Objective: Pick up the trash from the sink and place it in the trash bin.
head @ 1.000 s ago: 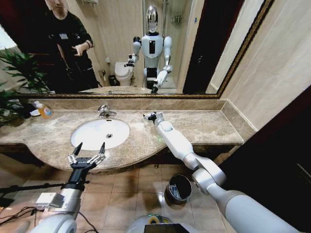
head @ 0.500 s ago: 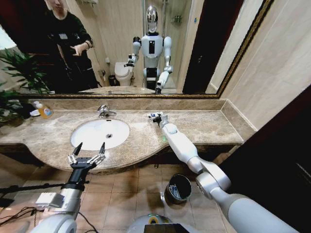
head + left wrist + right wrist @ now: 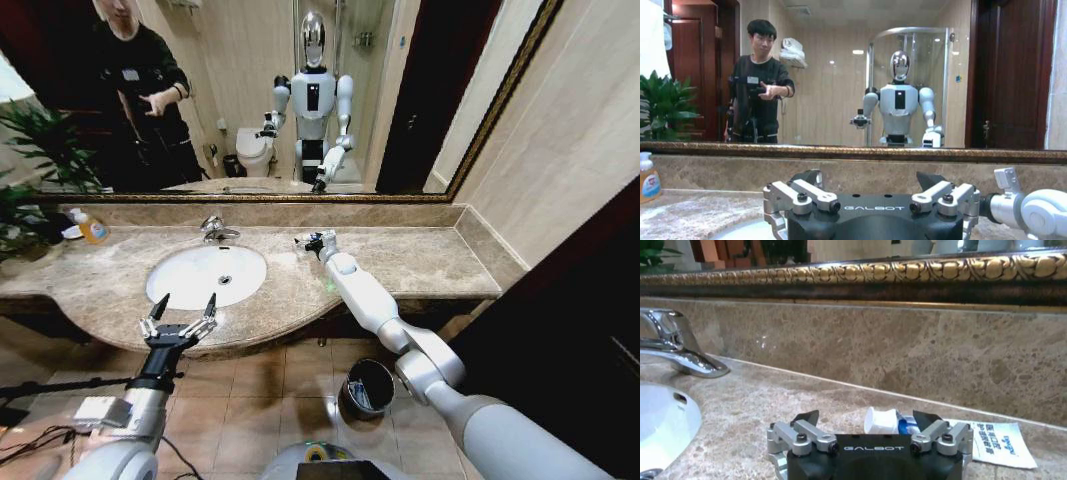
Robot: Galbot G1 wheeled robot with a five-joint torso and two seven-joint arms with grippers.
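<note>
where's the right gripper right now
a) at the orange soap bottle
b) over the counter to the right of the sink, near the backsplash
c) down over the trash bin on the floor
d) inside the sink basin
b: in the head view the right gripper sits over the brown counter to the right of the sink, with a small white tube and a flat packet just ahead of it.

— Where does the oval white sink point(image 3: 207, 275) sit?
— Set in the brown marble bench point(image 3: 420, 262), chrome faucet point(image 3: 214, 229) behind it.
— And the small round dark trash bin point(image 3: 366, 388)?
— On the floor, before the sink, to its right.
</note>
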